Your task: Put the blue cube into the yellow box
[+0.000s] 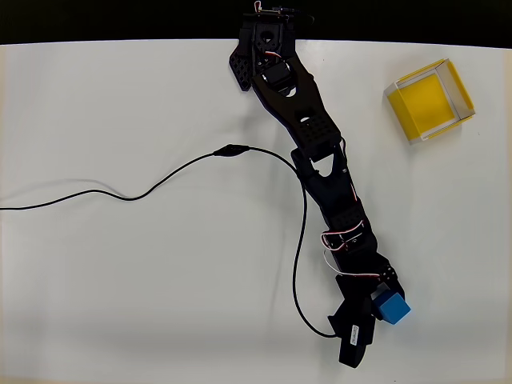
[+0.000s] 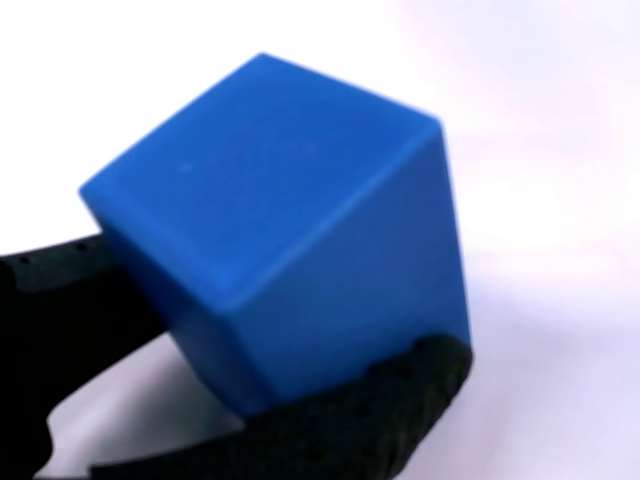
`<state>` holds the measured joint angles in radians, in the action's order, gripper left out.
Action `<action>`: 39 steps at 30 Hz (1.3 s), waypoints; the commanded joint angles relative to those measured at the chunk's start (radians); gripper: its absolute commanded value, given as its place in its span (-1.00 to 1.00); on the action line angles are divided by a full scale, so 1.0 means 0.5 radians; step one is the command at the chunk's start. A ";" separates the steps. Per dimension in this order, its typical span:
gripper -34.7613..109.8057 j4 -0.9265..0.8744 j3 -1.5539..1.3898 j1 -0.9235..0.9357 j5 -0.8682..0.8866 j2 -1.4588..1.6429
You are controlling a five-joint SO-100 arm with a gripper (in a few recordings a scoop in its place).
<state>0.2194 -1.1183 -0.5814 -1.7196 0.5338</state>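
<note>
White counter (image 1: 120, 280) fills the overhead view, with a dark strip along its far edge. At the near right of that view the tool (image 1: 382, 308) is closed on the blue cube (image 1: 393, 307), which sits at the tool's right side, close to the near edge of the counter. In the wrist view the cube (image 2: 290, 230) looms large and tilted, one corner pointing up, with a black finger (image 2: 380, 420) pressed against its lower right face and another black part touching its left edge. Whether the cube rests on the counter or is raised off it cannot be told from either view.

From the tool the black arm (image 1: 320, 152) stretches away toward the far side, ending at its base (image 1: 264, 36) on the far edge of the counter. Red and white wires show along the arm near the wrist. A thin black cable (image 1: 144, 192) runs from the left edge of the counter, passes a small inline block, then curves down beside the arm to the tool.

At the far right stands the yellow box (image 1: 430, 100), open-topped, with pale walls and a yellow floor, turned at a slight angle. It is well apart from the cube and the tool.
</note>
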 commanded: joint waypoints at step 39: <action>-0.23 -0.147 -2.470 -1.451 0.408 3.209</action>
<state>0.1641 -2.3608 -1.2609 -1.5186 1.9742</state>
